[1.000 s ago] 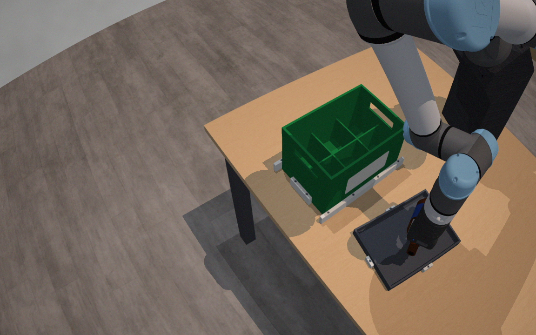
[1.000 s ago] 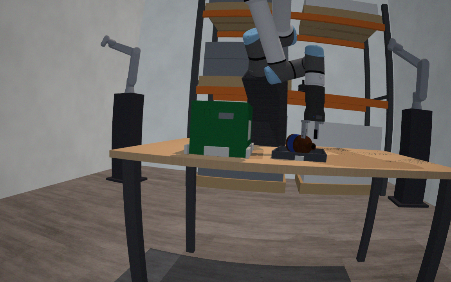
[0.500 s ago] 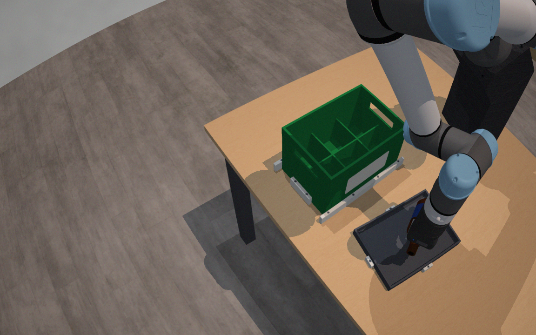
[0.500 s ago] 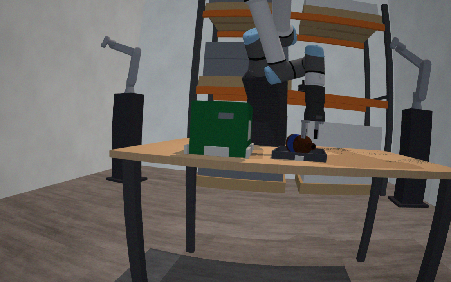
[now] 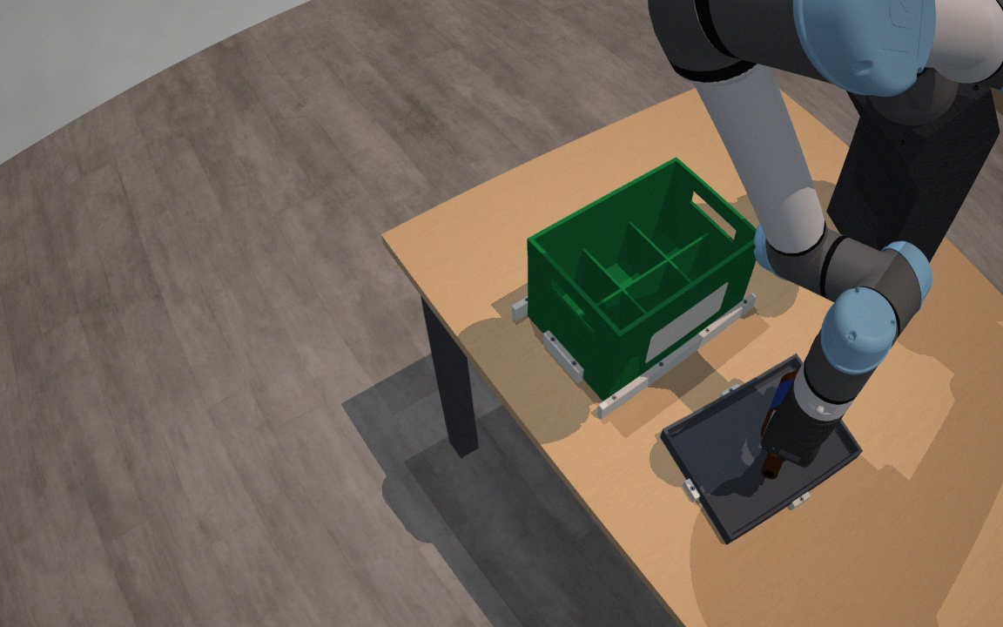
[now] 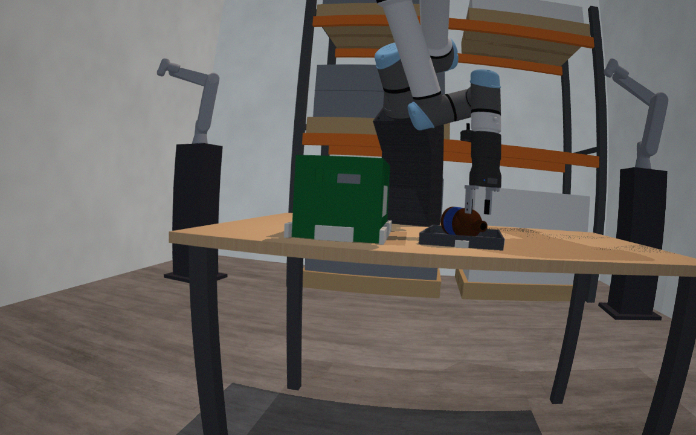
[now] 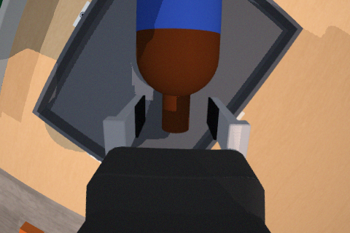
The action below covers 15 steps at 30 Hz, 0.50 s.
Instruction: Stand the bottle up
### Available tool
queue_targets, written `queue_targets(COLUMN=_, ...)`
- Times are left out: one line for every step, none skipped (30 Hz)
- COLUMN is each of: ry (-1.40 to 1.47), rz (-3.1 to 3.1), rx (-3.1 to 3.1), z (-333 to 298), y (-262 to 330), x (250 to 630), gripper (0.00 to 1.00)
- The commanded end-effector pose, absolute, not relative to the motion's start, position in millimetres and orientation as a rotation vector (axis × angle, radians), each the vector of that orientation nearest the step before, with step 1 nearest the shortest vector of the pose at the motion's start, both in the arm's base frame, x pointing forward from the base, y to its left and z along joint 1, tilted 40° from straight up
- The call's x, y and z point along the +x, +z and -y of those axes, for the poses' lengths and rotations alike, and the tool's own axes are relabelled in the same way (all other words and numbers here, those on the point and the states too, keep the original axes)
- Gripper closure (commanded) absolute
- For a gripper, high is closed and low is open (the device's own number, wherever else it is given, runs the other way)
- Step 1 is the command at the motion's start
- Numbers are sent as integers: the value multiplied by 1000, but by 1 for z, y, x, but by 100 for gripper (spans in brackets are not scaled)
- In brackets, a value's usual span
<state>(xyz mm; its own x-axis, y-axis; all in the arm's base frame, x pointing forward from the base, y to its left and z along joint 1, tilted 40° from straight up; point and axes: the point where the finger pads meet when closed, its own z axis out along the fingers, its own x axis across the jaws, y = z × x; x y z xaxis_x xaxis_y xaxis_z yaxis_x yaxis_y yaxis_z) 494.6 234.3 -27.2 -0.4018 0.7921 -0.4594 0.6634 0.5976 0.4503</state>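
Surrounding things: a green crate (image 5: 645,312) with inner dividers stands on the surface (image 5: 489,233) between pale grey stop blocks (image 5: 672,362), just beside the tray (image 5: 711,452) but apart from it.
Background: a shelf rack (image 6: 600,108) with orange beams and boxes stands behind the surface; two dark pedestals (image 6: 640,243) with small grey arms flank it.
Obstructions: in the wrist view the space around the bottle's neck inside the tray shows only the dark tray floor; the crate stands off to one side, well away from the pincer.
Bottle position: the brown bottle (image 7: 179,29) with a blue label band lies on its side inside the dark tray, whose low rim (image 7: 287,26) encloses it.
Bottle axis: its long axis runs level with the tray floor; in the wrist view the neck (image 7: 175,113) points toward the camera and the base points away, toward the tray's far corner.
Exterior view: the neck points right, away from the crate.
Pincer: the pincer (image 7: 176,116) points straight down over the neck, spread to its full width and gripping nothing.
Fingers: one finger (image 7: 119,128) stands on either side of the neck, with a gap showing between each pad and the neck.
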Motion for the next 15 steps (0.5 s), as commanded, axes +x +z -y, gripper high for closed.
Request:
queue_targets(ry=260, rz=-2174, rx=1146, z=-234, y=-26, x=497, gripper=0)
queue_targets(ry=260, rz=-2174, rx=1146, z=-234, y=-26, x=497, gripper=0)
queue_targets(ry=260, rz=-2174, rx=1146, z=-234, y=-26, x=497, gripper=0)
queue_targets(ry=260, rz=-2174, rx=1146, z=-234, y=-26, x=497, gripper=0)
queue_targets(ry=260, rz=-2174, rx=1146, z=-234, y=-27, x=498, gripper=0)
queue_targets(ry=260, rz=-2174, rx=1146, z=-234, y=-27, x=498, gripper=0)
queue_targets(ry=260, rz=-2174, rx=1146, z=-234, y=-28, x=498, gripper=0)
queue_targets(ry=260, rz=-2174, rx=1147, z=-234, y=-28, x=499, gripper=0)
queue_targets(ry=260, rz=-2173, rx=1147, z=-234, y=-28, x=499, gripper=0)
queue_targets(ry=260, rz=-2173, rx=1147, z=-234, y=-29, x=499, gripper=0)
queue_targets(ry=260, rz=-2173, rx=1147, z=-234, y=-29, x=500, gripper=0)
queue_targets(ry=260, rz=-2173, rx=1147, z=-234, y=-30, x=500, gripper=0)
queue_targets(ry=260, rz=-2173, rx=1147, z=-233, y=-30, x=501, gripper=0)
queue_targets(ry=260, rz=-2174, rx=1147, z=-233, y=-31, x=501, gripper=0)
queue_targets(ry=260, rz=-2174, rx=1147, z=-233, y=-32, x=502, gripper=0)
